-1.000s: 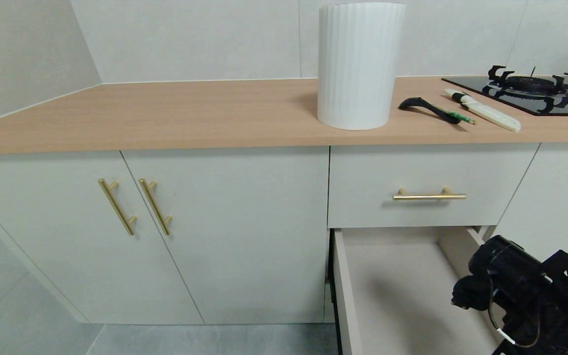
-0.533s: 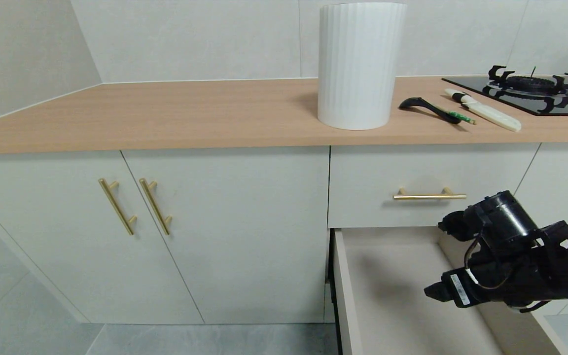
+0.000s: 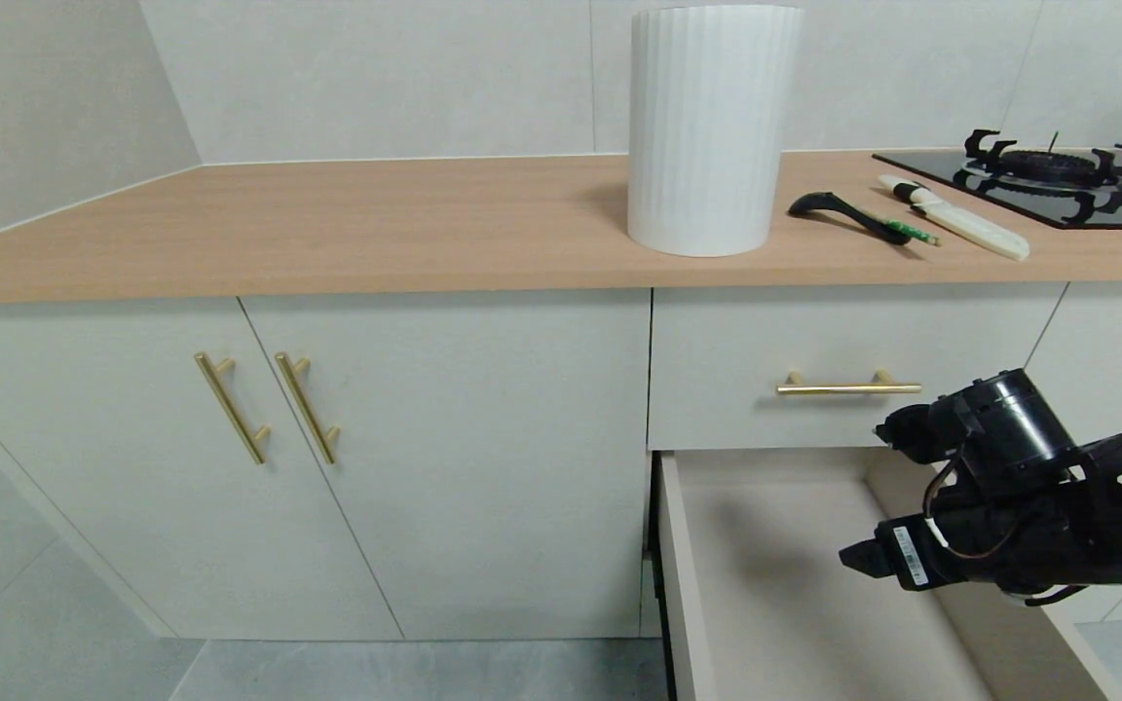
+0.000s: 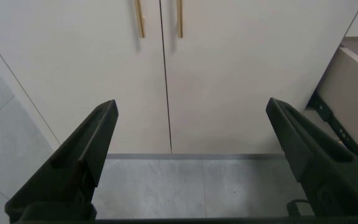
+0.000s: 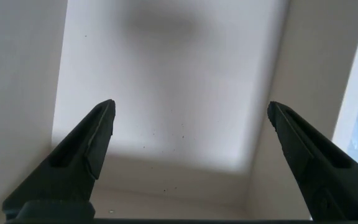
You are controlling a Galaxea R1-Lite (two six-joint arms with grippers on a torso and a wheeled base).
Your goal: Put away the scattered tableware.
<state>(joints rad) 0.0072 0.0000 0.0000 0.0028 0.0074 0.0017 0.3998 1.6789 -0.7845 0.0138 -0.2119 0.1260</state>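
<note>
On the wooden counter lie a black spoon (image 3: 841,212), a thin green-tipped utensil (image 3: 908,232) and a white knife (image 3: 962,224), close together right of a tall white ribbed container (image 3: 707,127). Below them the lower drawer (image 3: 683,584) stands pulled out, its pale bottom (image 5: 173,93) bare. My right gripper (image 3: 878,563) hangs over the drawer's right side, well below the counter, and stands open (image 5: 191,112) with nothing between its fingers. My left gripper (image 4: 191,109) is open too, held low facing the cabinet doors and the floor.
A black gas hob (image 3: 1048,175) sits at the counter's far right. The upper drawer with a brass handle (image 3: 848,388) is closed. Two cabinet doors with brass handles (image 3: 264,404) are closed to the left. The counter's left half is bare wood.
My right arm rose from the lower right corner to above the open drawer, then edged slightly up and right. The utensils and the drawer stayed put.
</note>
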